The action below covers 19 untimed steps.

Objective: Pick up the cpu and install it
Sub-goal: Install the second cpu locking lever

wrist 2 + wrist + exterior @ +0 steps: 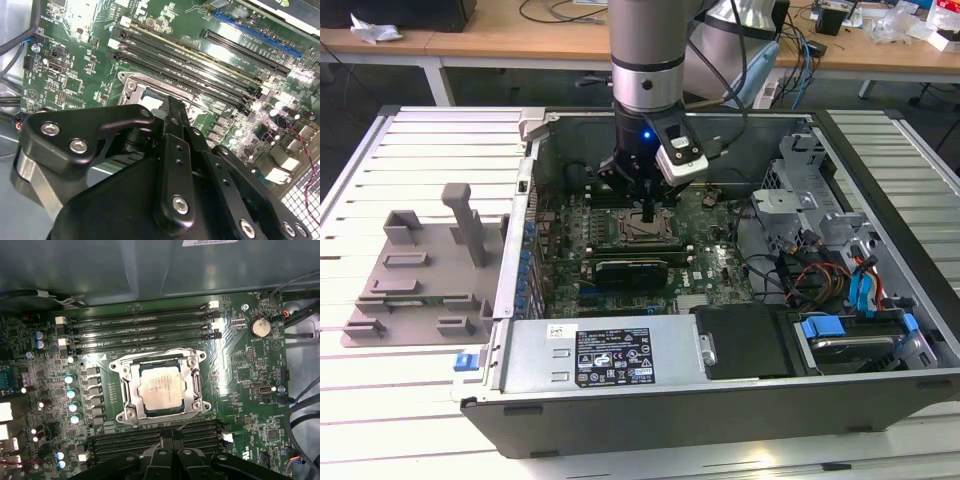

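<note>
Cpu seated in the socket, me just above it.
The cpu [160, 388] lies inside the socket frame [126, 390]; my gripper [650, 212] is shut, holding nothing.

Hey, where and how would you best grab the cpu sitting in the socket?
Probably from straight above, on two opposite edges of the cpu. It lies flat inside the metal socket frame, so only its silvery top and thin rim are exposed; side approach looks blocked.
</note>
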Tool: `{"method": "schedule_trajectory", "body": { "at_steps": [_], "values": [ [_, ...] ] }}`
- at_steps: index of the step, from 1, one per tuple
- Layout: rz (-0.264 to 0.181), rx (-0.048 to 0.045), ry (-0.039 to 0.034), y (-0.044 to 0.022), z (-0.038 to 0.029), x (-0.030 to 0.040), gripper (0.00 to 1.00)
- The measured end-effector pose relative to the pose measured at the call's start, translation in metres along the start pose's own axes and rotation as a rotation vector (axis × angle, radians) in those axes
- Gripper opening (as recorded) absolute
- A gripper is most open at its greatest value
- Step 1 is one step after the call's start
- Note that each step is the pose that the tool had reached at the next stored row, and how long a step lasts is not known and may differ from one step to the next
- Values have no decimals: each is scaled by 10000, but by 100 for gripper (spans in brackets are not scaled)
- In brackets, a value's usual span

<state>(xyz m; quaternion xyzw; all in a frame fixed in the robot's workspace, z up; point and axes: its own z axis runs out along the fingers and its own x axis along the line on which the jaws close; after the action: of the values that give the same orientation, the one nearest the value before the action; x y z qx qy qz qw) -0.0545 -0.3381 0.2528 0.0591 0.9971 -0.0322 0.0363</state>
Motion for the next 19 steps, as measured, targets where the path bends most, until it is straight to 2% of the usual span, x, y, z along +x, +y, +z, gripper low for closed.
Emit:
{"method": "schedule_trajectory", "body": {
  "at_steps": [7,11,19],
  "values": [
    [-17,-1,-1,-71,6,-8,11],
    [-708,-53,-42,-81,57,-3,11],
    [-844,-64,-50,-80,67,-1,11]
  ]
}}
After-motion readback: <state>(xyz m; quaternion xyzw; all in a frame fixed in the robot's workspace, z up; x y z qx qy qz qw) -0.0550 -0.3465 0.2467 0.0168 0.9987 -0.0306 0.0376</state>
